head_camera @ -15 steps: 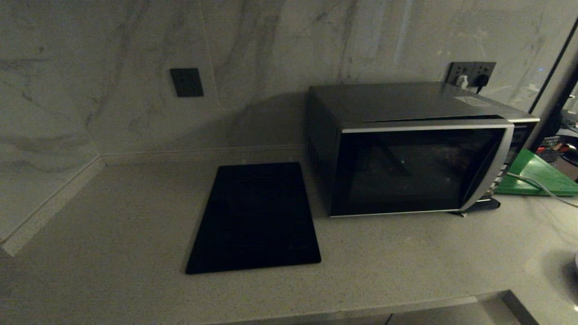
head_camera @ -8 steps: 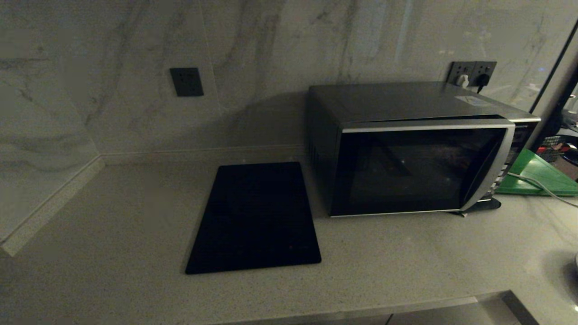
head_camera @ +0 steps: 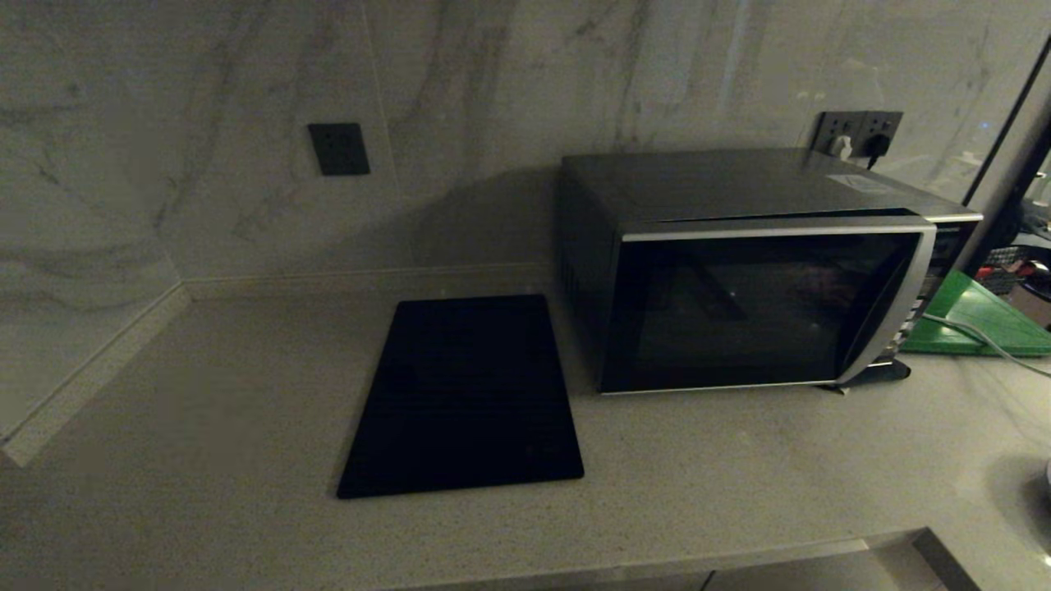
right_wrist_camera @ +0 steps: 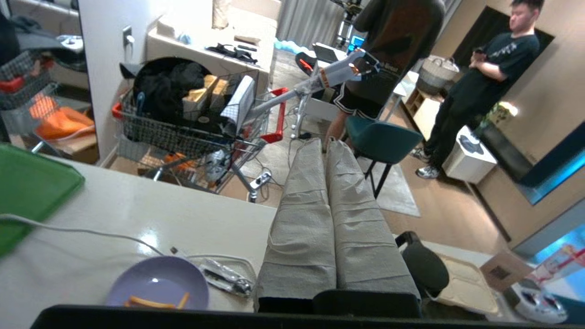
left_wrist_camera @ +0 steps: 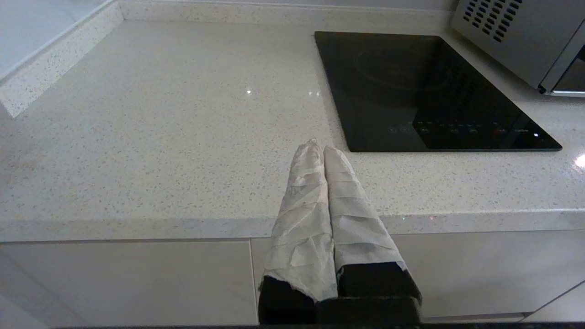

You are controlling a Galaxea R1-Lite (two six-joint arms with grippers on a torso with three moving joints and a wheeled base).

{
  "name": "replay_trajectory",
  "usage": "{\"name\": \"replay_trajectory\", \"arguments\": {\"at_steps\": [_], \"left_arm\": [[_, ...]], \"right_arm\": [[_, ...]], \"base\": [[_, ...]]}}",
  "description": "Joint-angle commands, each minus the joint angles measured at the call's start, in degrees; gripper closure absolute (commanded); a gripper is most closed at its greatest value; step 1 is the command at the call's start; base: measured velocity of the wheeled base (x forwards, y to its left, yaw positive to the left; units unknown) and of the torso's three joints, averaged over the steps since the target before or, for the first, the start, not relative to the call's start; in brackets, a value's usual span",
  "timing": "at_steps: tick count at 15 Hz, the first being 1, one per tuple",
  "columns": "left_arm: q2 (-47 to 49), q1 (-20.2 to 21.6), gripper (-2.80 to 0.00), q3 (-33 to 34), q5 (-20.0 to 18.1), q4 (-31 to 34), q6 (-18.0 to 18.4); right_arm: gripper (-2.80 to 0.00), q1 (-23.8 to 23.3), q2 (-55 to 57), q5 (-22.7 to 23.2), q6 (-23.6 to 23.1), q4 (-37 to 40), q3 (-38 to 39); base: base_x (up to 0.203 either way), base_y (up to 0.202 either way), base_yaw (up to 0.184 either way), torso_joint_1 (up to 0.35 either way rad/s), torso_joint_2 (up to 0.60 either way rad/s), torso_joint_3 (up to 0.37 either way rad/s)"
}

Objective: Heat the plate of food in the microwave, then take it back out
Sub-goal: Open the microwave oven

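Marble-veined wall panels are backing a pale speckled countertop (head_camera: 205, 427) that is filling the head view. At upper left of centre a dark wall socket (head_camera: 338, 148) is sitting flush in the wall. Just left of centre, a flat black induction hob (head_camera: 464, 394) is lying on the counter, close beside the microwave (head_camera: 755, 271), which is standing at centre right with its dark glass door slightly ajar and its curved silver handle strip at the door's right edge. Behind its top right corner a double outlet (head_camera: 858, 131) is holding two plugs. At the right edge a green board (head_camera: 977, 320) is lying with a pale cable (head_camera: 969, 332) trailing across it.

Neither arm is showing in the head view. In the left wrist view, the left gripper (left_wrist_camera: 323, 148) is hanging off the counter's front edge, its cloth-wrapped fingers pressed together on nothing. In the right wrist view, the right gripper (right_wrist_camera: 327, 145) is likewise closed and empty, pointing out toward the room, while the plate of food (right_wrist_camera: 157, 285) is resting on the counter at lower left of that frame.
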Motion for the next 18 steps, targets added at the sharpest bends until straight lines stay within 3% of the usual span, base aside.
{"name": "replay_trajectory", "arguments": {"at_steps": [1, 4, 5, 7, 11, 14, 15, 16, 18], "left_arm": [[0.09, 0.02, 0.0, 0.0, 0.03, -0.05, -0.04], [0.09, 0.02, 0.0, 0.0, 0.03, -0.05, -0.04], [0.09, 0.02, 0.0, 0.0, 0.03, -0.05, -0.04], [0.09, 0.02, 0.0, 0.0, 0.03, -0.05, -0.04], [0.09, 0.02, 0.0, 0.0, 0.03, -0.05, -0.04], [0.09, 0.02, 0.0, 0.0, 0.03, -0.05, -0.04], [0.09, 0.02, 0.0, 0.0, 0.03, -0.05, -0.04], [0.09, 0.02, 0.0, 0.0, 0.03, -0.05, -0.04], [0.09, 0.02, 0.0, 0.0, 0.03, -0.05, -0.04]], "right_arm": [[0.0, 2.04, 0.3, -0.48, 2.77, -0.65, 1.39], [0.0, 2.66, 1.68, 0.05, 21.55, -4.89, 6.98], [0.0, 2.64, 1.13, 3.23, 25.21, -6.02, 7.7], [0.0, 2.52, -0.25, 7.41, 25.82, -1.81, 5.64], [0.0, 1.11, -3.83, 10.13, 26.16, 31.55, 3.79], [0.0, 0.22, -3.02, 10.53, 26.38, 44.69, 6.13], [0.0, -2.39, -3.06, 10.8, 26.18, 50.61, 7.35], [0.0, -4.53, -3.44, 11.61, 25.08, 58.18, 8.2], [0.0, -7.13, -4.25, 12.91, 15.79, 65.46, 8.64]], "base": [[0.0, 0.0, 0.0, 0.0, 0.0, 0.0], [0.0, 0.0, 0.0, 0.0, 0.0, 0.0], [0.0, 0.0, 0.0, 0.0, 0.0, 0.0], [0.0, 0.0, 0.0, 0.0, 0.0, 0.0], [0.0, 0.0, 0.0, 0.0, 0.0, 0.0], [0.0, 0.0, 0.0, 0.0, 0.0, 0.0], [0.0, 0.0, 0.0, 0.0, 0.0, 0.0], [0.0, 0.0, 0.0, 0.0, 0.0, 0.0], [0.0, 0.0, 0.0, 0.0, 0.0, 0.0]]}}
